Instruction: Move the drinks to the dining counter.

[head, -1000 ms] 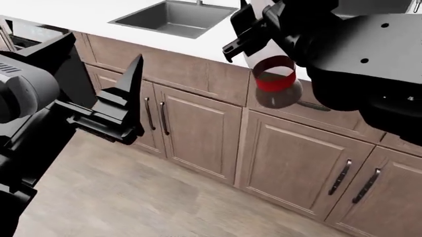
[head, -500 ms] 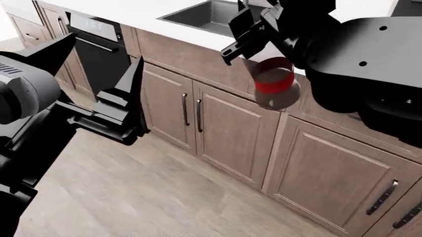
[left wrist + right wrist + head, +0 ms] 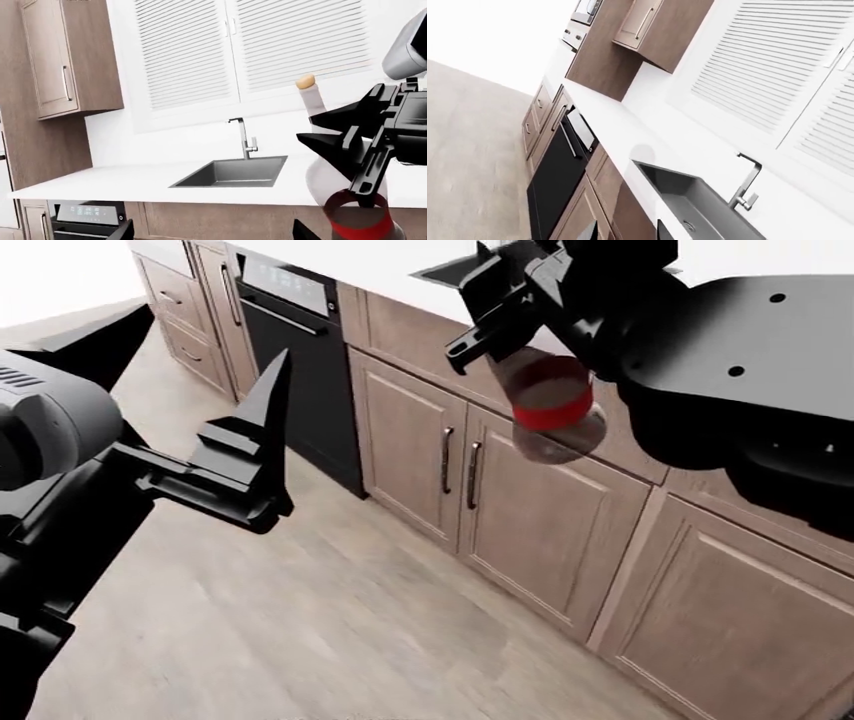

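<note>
Right gripper (image 3: 514, 315) is clamped on the one bottle (image 3: 550, 405) in view, a clear glassy cylinder with a red band and a cork top, carried tilted in mid-air in front of the wooden cabinets (image 3: 514, 505), above the plank floor (image 3: 307, 630). Left gripper (image 3: 200, 405) hangs empty, its two black pointed fingers (image 3: 267, 405) spread wide, arm held out high over the floor. Behind them runs one smooth white worktop (image 3: 133, 182) with a single grey sink (image 3: 233, 172), one bent metal tap (image 3: 245, 140), and a black dishwasher (image 3: 300, 370) below.
</note>
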Motion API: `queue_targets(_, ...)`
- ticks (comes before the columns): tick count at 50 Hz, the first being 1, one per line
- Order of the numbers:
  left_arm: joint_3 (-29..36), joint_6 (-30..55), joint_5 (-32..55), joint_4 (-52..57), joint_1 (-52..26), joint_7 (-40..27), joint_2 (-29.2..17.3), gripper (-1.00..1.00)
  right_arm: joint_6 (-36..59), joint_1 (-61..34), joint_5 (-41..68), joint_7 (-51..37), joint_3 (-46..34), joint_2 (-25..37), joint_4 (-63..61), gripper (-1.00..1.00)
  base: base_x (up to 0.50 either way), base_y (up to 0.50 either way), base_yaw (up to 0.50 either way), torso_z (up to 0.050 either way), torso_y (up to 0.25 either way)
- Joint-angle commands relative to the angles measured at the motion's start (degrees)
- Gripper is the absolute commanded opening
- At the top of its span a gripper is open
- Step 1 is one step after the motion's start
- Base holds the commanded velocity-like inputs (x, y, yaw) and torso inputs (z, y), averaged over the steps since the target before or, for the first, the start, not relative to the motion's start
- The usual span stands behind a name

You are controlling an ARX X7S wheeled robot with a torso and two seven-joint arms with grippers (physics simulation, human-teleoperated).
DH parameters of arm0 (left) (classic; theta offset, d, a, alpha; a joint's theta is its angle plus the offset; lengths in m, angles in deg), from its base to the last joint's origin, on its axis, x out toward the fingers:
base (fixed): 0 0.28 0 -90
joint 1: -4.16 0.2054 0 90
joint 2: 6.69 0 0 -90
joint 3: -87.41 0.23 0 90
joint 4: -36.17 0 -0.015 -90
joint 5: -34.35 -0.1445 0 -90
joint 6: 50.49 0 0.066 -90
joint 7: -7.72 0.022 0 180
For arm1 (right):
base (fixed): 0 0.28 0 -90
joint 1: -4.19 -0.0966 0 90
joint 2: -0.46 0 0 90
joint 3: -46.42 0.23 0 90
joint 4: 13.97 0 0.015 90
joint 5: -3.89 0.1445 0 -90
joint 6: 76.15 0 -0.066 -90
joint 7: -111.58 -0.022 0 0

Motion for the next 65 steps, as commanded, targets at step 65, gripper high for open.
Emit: queue_targets(65, 1.0, -0.9, -0.6, 0.1, 0.2, 0.2, -0.4, 1.0, 0.1, -1.2, -5.7, 1.1, 0.3, 1.1, -2.3, -1.0, 0.02, 0.03, 0.5, 0.001, 0.002)
